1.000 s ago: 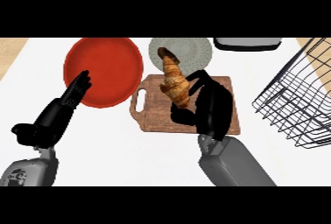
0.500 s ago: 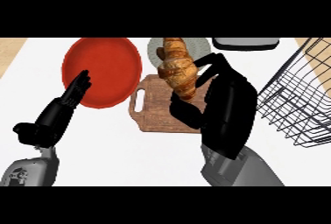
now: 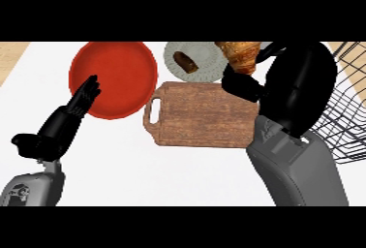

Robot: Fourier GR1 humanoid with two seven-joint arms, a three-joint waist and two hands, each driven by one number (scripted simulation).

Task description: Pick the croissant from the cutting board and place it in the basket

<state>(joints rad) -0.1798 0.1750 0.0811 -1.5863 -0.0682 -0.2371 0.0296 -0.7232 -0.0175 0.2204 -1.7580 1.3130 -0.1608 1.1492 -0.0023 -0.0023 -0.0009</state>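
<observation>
A golden-brown croissant (image 3: 241,54) hangs in the air above the counter, past the far right corner of the wooden cutting board (image 3: 200,114). My right hand (image 3: 293,82) is shut on it, fingers and thumb curled round its lower end, and the hand hides part of it. The board's top is bare. A black wire basket (image 3: 346,111) stands at the right edge, just right of my right hand. My left hand (image 3: 68,116) rests open at the left, fingers pointing up over the edge of the red plate.
A large red plate (image 3: 114,77) lies left of the board. Behind the board sits a grey-green plate (image 3: 204,65) with a small brown piece of food (image 3: 185,61) on it. Wooden counter edges show at the far corners.
My right hand has lifted the croissant higher off the board and carried it right, toward the basket. The left hand has stayed still.
</observation>
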